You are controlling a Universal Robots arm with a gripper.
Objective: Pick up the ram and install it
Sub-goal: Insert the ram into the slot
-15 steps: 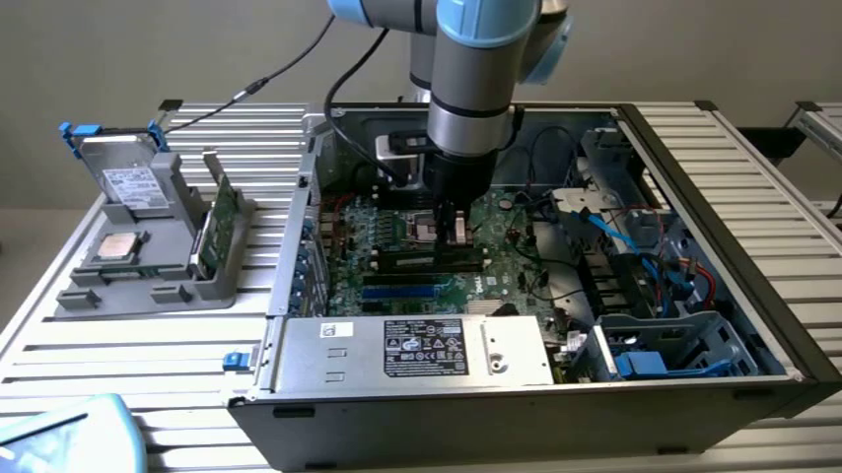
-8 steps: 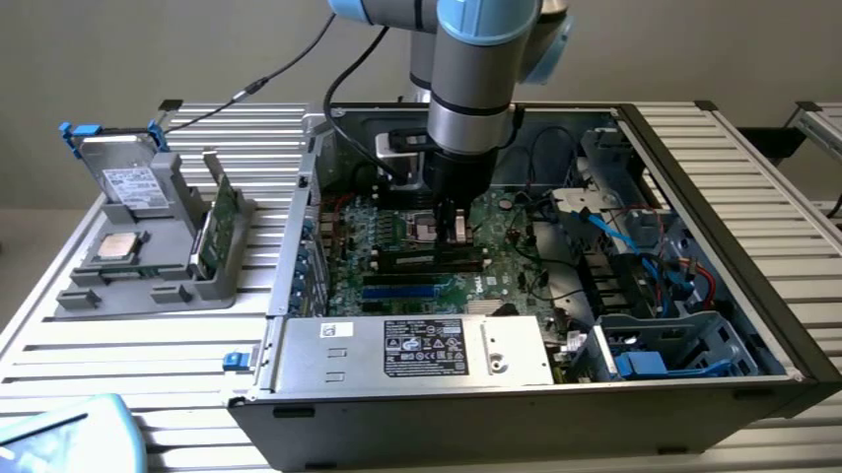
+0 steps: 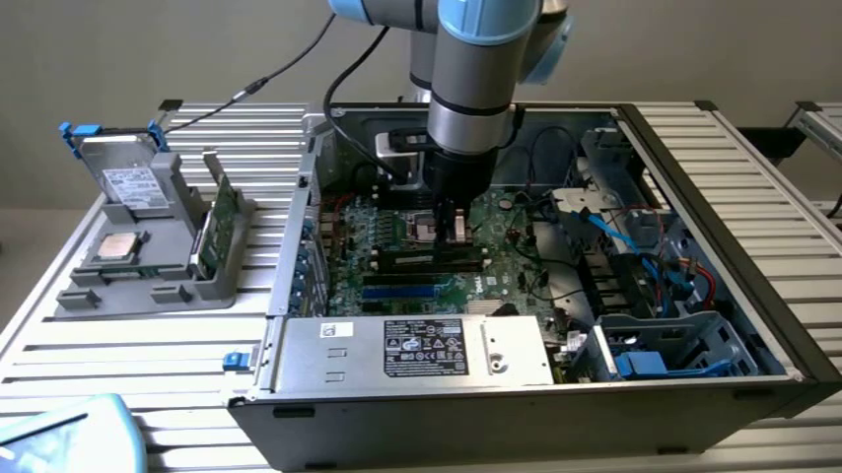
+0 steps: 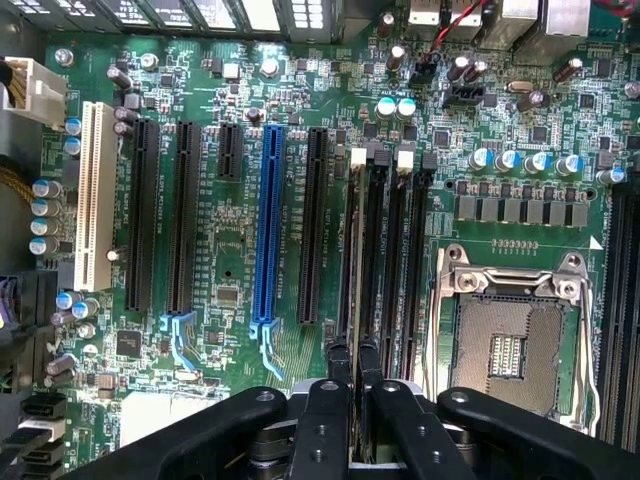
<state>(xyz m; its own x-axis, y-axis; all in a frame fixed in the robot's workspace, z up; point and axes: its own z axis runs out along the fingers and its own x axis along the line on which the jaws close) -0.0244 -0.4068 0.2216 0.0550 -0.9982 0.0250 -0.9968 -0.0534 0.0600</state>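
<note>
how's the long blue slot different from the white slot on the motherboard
Colour: the blue slot is bright blue, the white slot cream-white. Place: the blue slot sits between black slots, the white slot at the row's end beside capacitors. Latch: the blue slot ends in a pale blue clip; the white slot shows none. Both are long, narrow, empty and parallel.
</note>
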